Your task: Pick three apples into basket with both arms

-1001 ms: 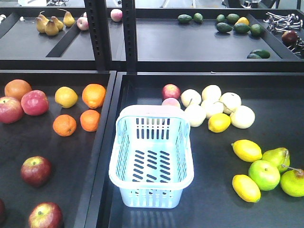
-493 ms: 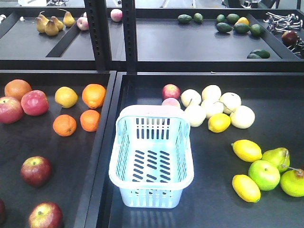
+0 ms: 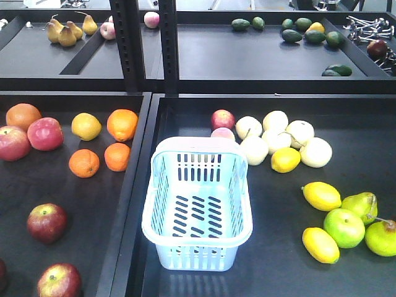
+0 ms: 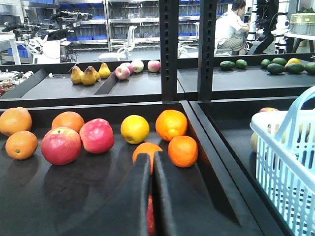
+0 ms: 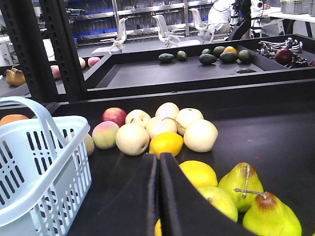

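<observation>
Two glossy round apples [image 3: 46,223] — left of slotted plastic basket [image 3: 197,257]

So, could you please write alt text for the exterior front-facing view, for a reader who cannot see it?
An empty light-blue slotted basket sits in the right-hand black tray, with pale round fruit, lemons and green pears behind and beside it. The left tray holds dark-red apples, oranges and pink-red apples.

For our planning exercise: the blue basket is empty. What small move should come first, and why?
Probably open the left gripper: its jaws look shut, the light-blue slotted plastic basket holds nothing, and the round dark-red apples lie on the left black tray, that arm's side.
</observation>
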### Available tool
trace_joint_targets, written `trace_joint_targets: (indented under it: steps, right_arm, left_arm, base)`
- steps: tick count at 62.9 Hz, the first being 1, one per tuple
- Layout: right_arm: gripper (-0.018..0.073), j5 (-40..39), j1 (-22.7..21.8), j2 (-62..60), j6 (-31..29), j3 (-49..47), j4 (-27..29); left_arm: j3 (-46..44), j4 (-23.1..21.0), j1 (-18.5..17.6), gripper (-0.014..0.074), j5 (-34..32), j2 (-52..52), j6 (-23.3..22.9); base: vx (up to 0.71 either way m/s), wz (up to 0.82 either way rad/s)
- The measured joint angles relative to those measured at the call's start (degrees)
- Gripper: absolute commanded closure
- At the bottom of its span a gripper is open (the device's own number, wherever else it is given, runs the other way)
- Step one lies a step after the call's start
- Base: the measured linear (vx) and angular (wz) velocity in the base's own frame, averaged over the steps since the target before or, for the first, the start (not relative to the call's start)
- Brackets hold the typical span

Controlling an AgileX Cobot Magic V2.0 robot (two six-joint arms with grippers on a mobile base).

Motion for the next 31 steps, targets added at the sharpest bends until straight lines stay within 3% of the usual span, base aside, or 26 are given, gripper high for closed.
trace_joint_targets:
  steps: [31]
  right_arm:
    - [0.0566,0.0,0.0,0.0,0.0,0.0,0.0]
  left_arm:
    - [0.0,0.0,0.0,0.0603,-0.9,0.0,0.0]
  base:
    - [0.00,0.00]
